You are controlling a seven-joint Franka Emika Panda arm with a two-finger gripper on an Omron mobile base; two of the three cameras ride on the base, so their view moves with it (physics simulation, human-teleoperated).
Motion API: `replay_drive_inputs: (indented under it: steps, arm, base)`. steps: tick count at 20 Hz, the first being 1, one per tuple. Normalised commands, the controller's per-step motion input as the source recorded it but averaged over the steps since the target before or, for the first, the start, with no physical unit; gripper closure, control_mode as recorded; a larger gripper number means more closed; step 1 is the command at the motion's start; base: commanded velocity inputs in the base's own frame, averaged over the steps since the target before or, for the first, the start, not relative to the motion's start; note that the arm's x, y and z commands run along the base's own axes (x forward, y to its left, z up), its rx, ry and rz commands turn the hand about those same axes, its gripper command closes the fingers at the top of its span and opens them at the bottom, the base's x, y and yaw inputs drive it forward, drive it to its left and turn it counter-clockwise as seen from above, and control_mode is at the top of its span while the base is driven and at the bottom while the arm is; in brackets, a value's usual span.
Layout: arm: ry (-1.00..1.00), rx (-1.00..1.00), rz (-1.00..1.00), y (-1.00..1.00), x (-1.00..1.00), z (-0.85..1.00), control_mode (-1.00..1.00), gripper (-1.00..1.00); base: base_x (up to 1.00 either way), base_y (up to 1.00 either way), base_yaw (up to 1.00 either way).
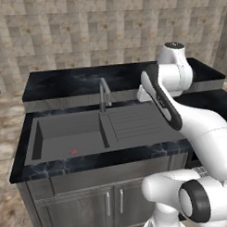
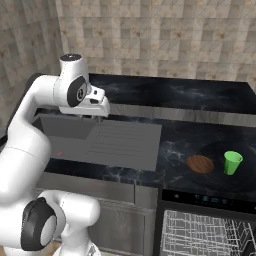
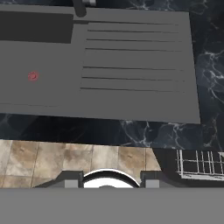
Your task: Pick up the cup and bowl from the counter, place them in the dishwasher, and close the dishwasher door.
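While the gripper (image 2: pixel 100 116) hangs high above the grey drainboard (image 2: pixel 125 142) beside the sink (image 1: pixel 65 135), nothing lies between its fingers; how wide they stand cannot be told, since the fingertips are too small in the right base view and hidden elsewhere. The cup (image 2: pixel 232 162), bright green and upright, and the bowl (image 2: pixel 200 163), shallow and brown, rest side by side on the black counter (image 2: pixel 175 150), just apart, the bowl being the nearer of the two to the hand. Both lie well away to the arm's right, past the far edge of the drainboard, so the coming reach is judged to be a sideways sweep across the drainboard followed by a descent. Being round, neither piece has a long axis to line up with, and any approach from above should serve. Directly below them the dishwasher (image 2: pixel 205 200) stands open, its white wire rack (image 2: pixel 210 232) drawn forward beneath the control strip.
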Motion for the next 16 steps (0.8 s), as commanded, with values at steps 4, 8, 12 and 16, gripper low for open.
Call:
replay_drive_inputs:
  steps: [4, 8, 12, 16]
  arm:
    - [0.00, 0.00, 0.00, -0.07, 0.00, 0.00, -1.00, -1.00]
    - [0.00, 0.00, 0.00, -0.21, 0.00, 0.00, -1.00, -1.00]
    - [0.00, 0.00, 0.00, -0.31, 0.00, 0.00, -1.00, -1.00]
    - [0.00, 0.00, 0.00, -0.31, 0.00, 0.00, -1.00, -1.00]
  base:
    - [0.00, 0.00, 0.00]
    - [0.00, 0.00, 0.00]
    - [0.00, 0.00, 0.00]
    - [0.00, 0.00, 0.00]
